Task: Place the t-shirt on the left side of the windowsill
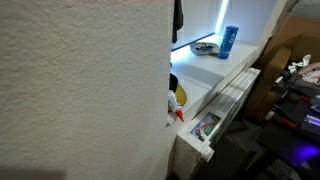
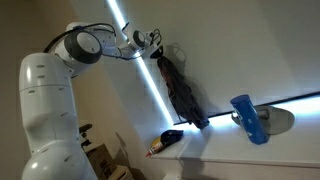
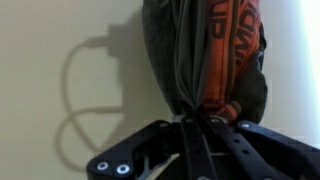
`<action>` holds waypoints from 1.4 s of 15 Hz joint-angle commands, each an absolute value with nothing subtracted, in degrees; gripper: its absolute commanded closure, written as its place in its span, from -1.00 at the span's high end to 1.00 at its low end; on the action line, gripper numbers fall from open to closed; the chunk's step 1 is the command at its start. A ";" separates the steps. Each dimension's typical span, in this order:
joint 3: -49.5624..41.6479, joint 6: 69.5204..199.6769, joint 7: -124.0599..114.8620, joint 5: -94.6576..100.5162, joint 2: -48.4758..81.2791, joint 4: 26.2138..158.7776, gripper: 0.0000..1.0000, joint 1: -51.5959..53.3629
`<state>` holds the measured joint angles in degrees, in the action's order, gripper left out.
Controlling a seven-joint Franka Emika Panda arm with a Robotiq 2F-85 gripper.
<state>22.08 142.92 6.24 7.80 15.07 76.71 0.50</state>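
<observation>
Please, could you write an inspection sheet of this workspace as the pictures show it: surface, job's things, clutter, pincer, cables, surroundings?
Surface: white windowsill, under a bright light strip.
Job's things: t-shirt, dark with orange print, hangs from the pincer over the sill, not yet laid down; whether its lower end touches the sill cannot be told.
Clutter: blue container, small dark object and grey bowl-like thing on the sill; yellow and red item lower down.
Grippers: pincer shut on the t-shirt.
Cables: looped line on the wall; cable or shadow, cannot tell.
Surroundings: white wall blocks much of an exterior view; cardboard boxes.
</observation>
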 commanded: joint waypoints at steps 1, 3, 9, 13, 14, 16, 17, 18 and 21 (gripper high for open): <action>23.62 142.75 10.60 3.01 16.00 76.70 -0.89 -1.29; 25.50 142.71 15.50 -1.38 17.64 76.55 -0.89 -3.69; 26.59 142.71 15.78 -1.57 18.17 75.99 -0.39 -4.15; 26.24 130.40 13.94 -5.21 17.20 79.86 0.05 -6.41; 26.29 133.62 14.10 -3.48 18.36 77.11 0.18 -4.96; 26.13 133.20 14.07 -3.52 18.56 77.39 -0.04 -5.12; 26.14 133.20 14.07 -3.52 18.50 77.26 0.12 -5.05; 26.16 133.20 14.07 -3.52 18.41 77.19 0.18 -4.90; 26.19 133.21 14.07 -3.52 18.39 77.14 0.18 -4.83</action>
